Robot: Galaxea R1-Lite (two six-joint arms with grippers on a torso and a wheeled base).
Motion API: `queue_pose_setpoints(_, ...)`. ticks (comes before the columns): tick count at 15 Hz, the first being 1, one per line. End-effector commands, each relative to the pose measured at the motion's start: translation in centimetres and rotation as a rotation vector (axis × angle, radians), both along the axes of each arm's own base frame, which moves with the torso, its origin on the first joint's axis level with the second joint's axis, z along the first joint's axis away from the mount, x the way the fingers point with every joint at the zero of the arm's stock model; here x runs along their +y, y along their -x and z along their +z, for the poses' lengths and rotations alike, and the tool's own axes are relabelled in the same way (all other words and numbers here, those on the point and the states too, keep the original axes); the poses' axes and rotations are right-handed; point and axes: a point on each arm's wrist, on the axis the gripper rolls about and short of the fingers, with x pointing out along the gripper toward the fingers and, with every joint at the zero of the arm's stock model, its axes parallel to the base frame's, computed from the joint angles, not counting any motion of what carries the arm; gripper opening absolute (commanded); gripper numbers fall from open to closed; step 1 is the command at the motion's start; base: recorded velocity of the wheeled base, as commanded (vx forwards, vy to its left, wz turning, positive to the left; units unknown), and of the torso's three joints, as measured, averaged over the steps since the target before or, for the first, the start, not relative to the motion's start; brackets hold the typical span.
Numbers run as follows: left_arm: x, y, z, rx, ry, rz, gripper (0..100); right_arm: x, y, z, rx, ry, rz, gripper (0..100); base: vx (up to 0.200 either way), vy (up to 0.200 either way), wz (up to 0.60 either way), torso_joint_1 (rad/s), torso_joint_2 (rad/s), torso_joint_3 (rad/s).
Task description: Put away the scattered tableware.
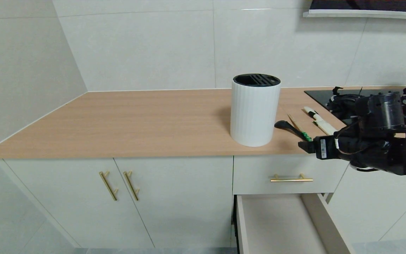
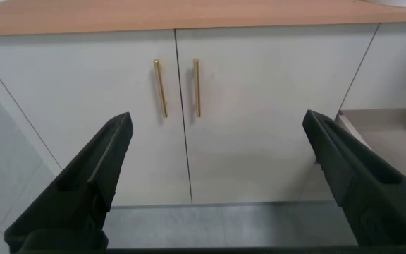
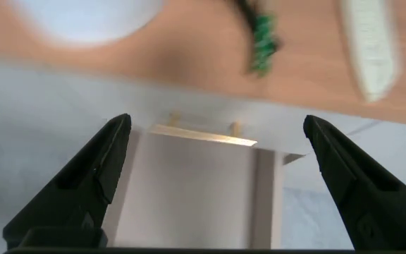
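We hold our right hand [image 3: 216, 123] wide open and empty at the front edge of the wooden worktop [image 1: 136, 120], just short of the black spoon [image 1: 293, 129] lying beside the white ribbed cylindrical holder [image 1: 255, 113], likely to grasp it next, while our left hand [image 2: 217, 116], equally wide, hangs low before the white cabinet doors [image 2: 259, 127].

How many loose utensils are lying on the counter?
3: a black spoon beside the white holder, thin wooden chopsticks just beyond it, a white-handled utensil nearer the stove. The right gripper may hide others.
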Motion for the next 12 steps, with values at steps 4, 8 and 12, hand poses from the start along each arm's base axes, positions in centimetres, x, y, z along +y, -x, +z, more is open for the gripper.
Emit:
queue_pose_setpoints(4, 0.0, 0.0, 0.0, 0.001, 0.0, 0.0, 100, 0.2, -4.9, -2.8, 0.047, -0.023, -0.145, 100, 0.0, 0.0, 0.0, 0.0, 0.0, 0.0)
queue_pose_setpoints(8, 0.0, 0.0, 0.0, 0.001, 0.0, 0.0, 100, 0.2, -5.8, -3.5, 0.055, -0.034, -0.163, 100, 0.0, 0.0, 0.0, 0.0, 0.0, 0.0)
queue_pose_setpoints(12, 0.0, 0.0, 0.0, 0.001, -0.001, 0.0, 100, -0.1, -6.4, -3.7, 0.053, -0.048, -0.181, 100, 0.0, 0.0, 0.0, 0.0, 0.0, 0.0)
